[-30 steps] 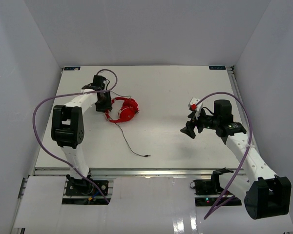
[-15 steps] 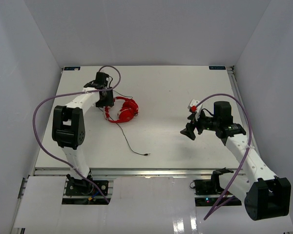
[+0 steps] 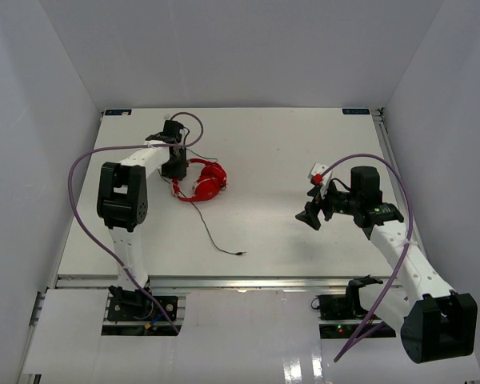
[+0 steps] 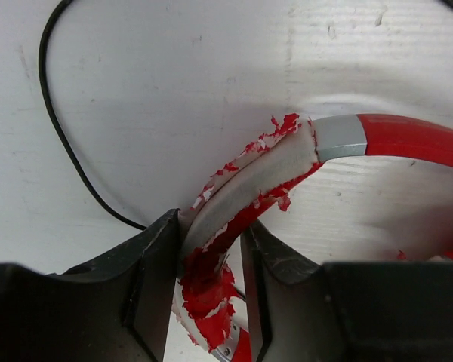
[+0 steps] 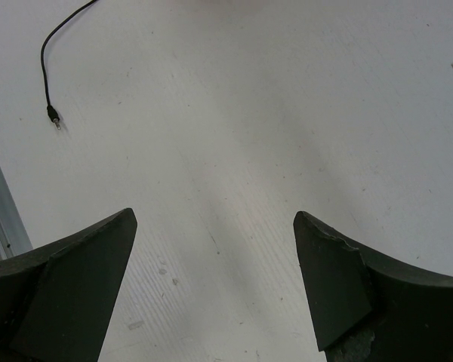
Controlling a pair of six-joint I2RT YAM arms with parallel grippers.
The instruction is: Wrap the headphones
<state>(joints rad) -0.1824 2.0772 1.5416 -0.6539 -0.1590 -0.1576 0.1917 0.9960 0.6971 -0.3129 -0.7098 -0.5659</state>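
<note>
Lying on table (image 3: 304, 136): headphones (image 3: 209, 182). At headphones' left side, left gripper (image 3: 174, 170) touching them. Thin cable (image 3: 209, 230) trails from headphones toward arm bases. Well right of headphones, right gripper (image 3: 310, 214).
Left wrist: fingers (image 4: 155, 256) clamped on headband (image 4: 249, 185), padding flaking; cable loops left of headband.
Right wrist: jaws wide apart, holding nothing; plug (image 5: 54, 117) on table beyond.

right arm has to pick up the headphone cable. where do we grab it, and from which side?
Take the cable just behind its jack plug. That free end lies loose on the table, nearest the open right pincer. Come straight down with the fingers across the wire: it is thin and lies flat, so a side approach would likely miss. The left pincer clamps the headband.
</note>
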